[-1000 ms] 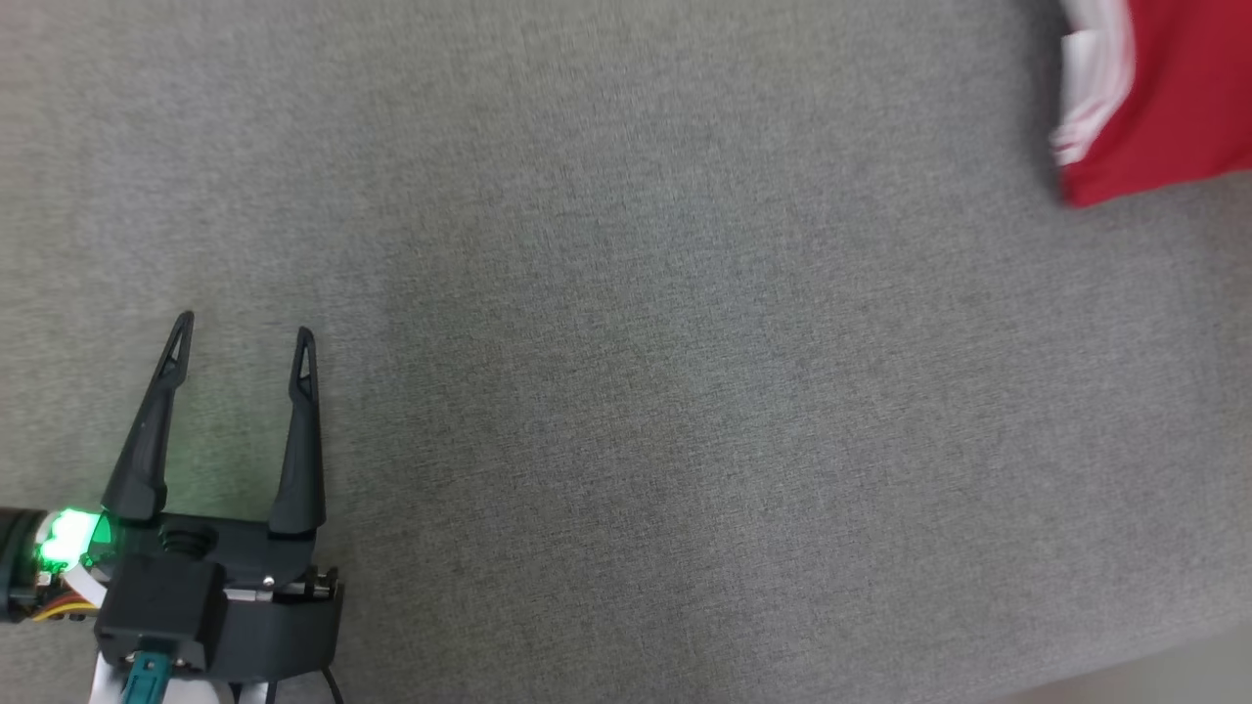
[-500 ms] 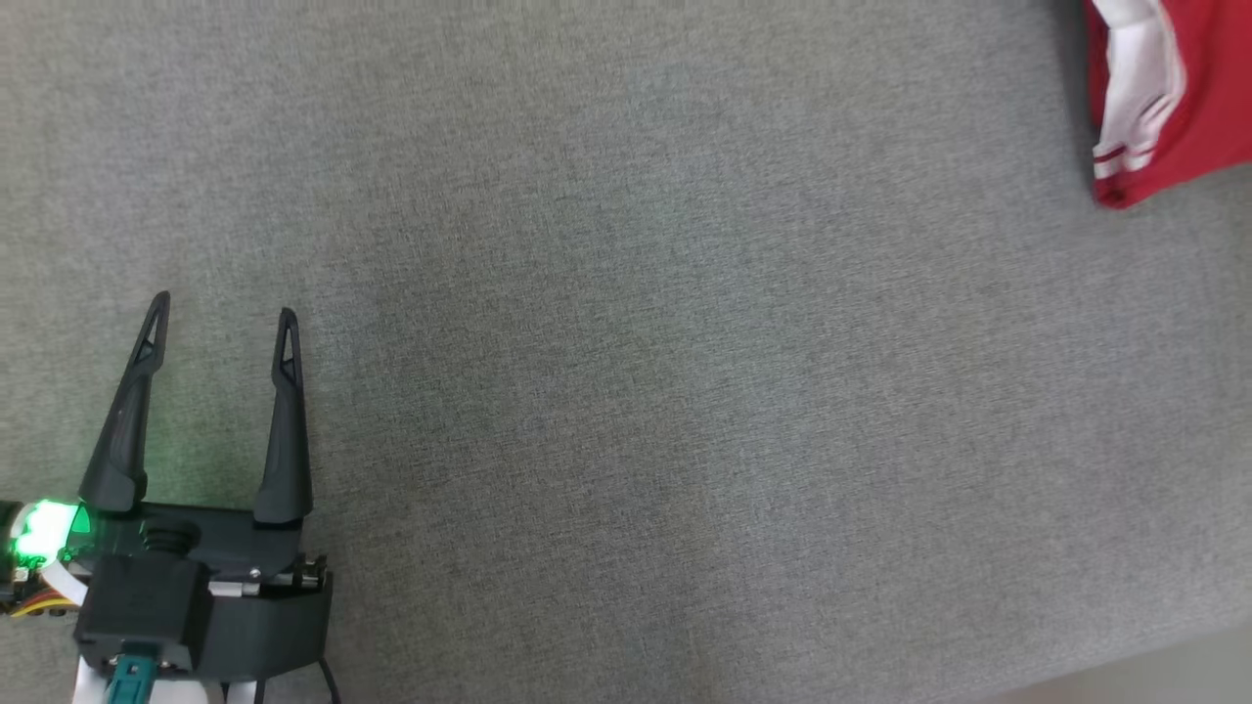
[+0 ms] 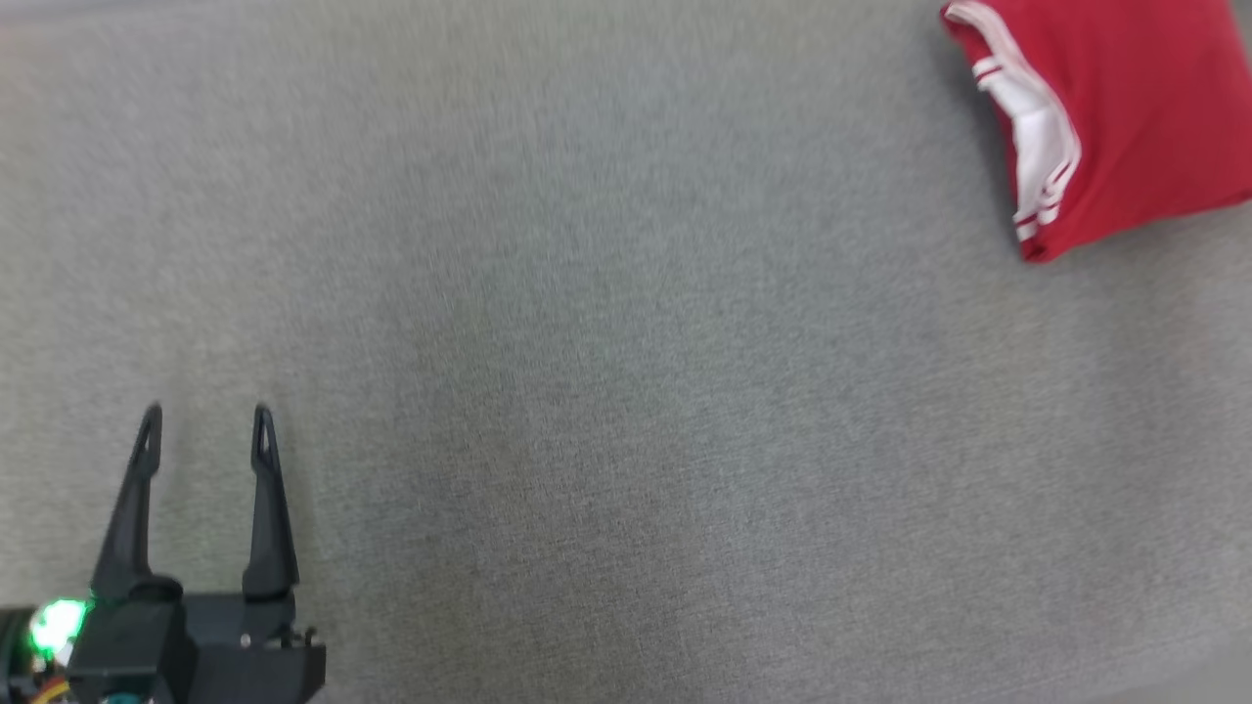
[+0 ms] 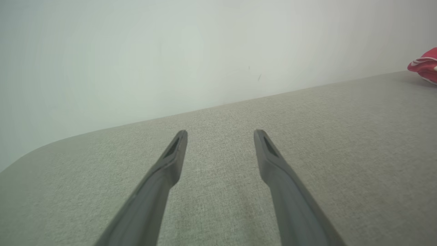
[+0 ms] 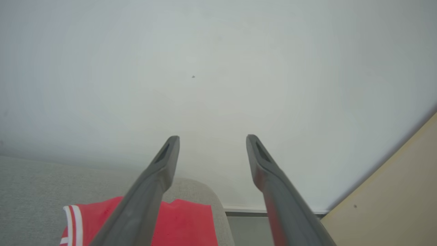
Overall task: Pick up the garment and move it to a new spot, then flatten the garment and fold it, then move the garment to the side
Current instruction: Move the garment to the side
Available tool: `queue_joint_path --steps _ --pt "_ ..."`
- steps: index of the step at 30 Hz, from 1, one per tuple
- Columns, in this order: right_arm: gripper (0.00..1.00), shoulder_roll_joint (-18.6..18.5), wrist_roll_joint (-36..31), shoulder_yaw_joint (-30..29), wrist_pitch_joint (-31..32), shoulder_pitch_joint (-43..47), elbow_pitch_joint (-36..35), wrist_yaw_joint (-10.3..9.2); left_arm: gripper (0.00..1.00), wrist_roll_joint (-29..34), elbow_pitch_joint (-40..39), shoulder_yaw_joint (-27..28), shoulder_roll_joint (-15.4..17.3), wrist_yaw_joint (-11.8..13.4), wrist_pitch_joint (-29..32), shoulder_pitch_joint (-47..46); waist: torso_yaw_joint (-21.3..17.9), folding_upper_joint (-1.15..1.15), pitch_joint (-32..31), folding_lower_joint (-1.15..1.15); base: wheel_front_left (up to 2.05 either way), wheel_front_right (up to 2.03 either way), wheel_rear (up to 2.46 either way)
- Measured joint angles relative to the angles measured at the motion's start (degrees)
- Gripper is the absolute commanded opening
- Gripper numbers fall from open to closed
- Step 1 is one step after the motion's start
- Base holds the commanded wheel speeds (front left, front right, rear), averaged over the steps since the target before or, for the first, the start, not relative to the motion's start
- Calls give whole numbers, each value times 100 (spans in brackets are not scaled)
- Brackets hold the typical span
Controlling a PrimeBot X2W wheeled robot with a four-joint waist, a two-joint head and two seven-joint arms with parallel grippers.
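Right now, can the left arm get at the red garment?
Probably not easily. Nothing lies between on the grey surface, but the red garment sits at its far right corner, far from the left jaws. The right jaws hang nearer.

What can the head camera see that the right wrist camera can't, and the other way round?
Head view, not right wrist view: the left gripper, open above the grey fabric surface, with a green light at its base. Right wrist view, not head view: the right gripper, open, a pale wall and a beige panel. Both: the folded red garment with white trim, lying on the grey fabric surface.
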Motion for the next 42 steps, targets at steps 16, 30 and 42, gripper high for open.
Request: queue_joint_path --steps 16,30,42 --pt "100 1155 -906 -2536 0 3300 -2141 0 100 -316 456 303 -275 -119 0 734 132 -1 -1348 -1 0 0 0" --pt "100 2414 -1468 -3644 -1 5384 -3304 0 100 -288 719 425 -407 -210 0 888 453 0 -1975 0 0 0 0" --pt "100 3323 -1648 -3672 -1 6943 -4347 0 100 -145 1033 509 -443 -164 0 991 729 1 -2244 1 0 0 0"
